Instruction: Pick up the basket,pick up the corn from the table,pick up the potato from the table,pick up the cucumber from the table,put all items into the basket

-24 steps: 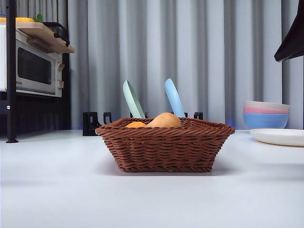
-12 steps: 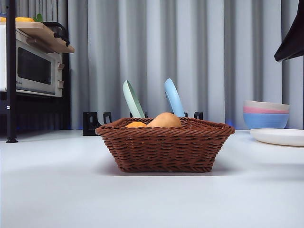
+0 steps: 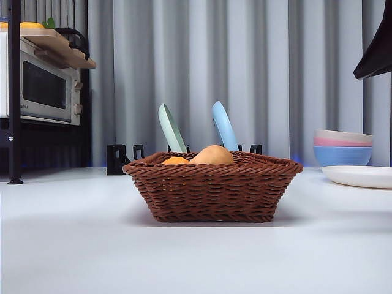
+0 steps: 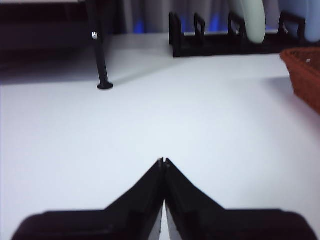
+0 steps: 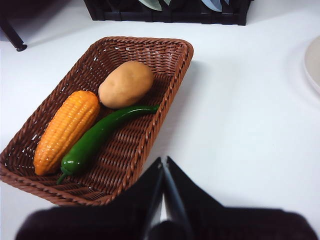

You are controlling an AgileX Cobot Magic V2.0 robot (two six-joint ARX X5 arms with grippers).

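Observation:
The brown wicker basket point(image 3: 211, 187) stands on the white table point(image 3: 73, 245) in the middle of the front view. In the right wrist view the basket point(image 5: 165, 65) holds the orange corn point(image 5: 67, 130), the tan potato point(image 5: 126, 83) and the long dark green cucumber point(image 5: 102, 134) side by side. In the front view only the potato's top point(image 3: 212, 155) and a bit of the corn point(image 3: 176, 160) rise above the rim. My right gripper point(image 5: 163, 165) is shut and empty, above the table beside the basket. My left gripper point(image 4: 163, 162) is shut and empty over bare table; the basket's corner point(image 4: 305, 70) shows at the side.
A black dish rack point(image 3: 122, 158) with a green plate point(image 3: 171, 128) and a blue plate point(image 3: 224, 125) stands behind the basket. A microwave point(image 3: 40, 86) on a shelf is at the left. Stacked bowls point(image 3: 343, 147) and a white plate point(image 3: 358, 176) are at the right.

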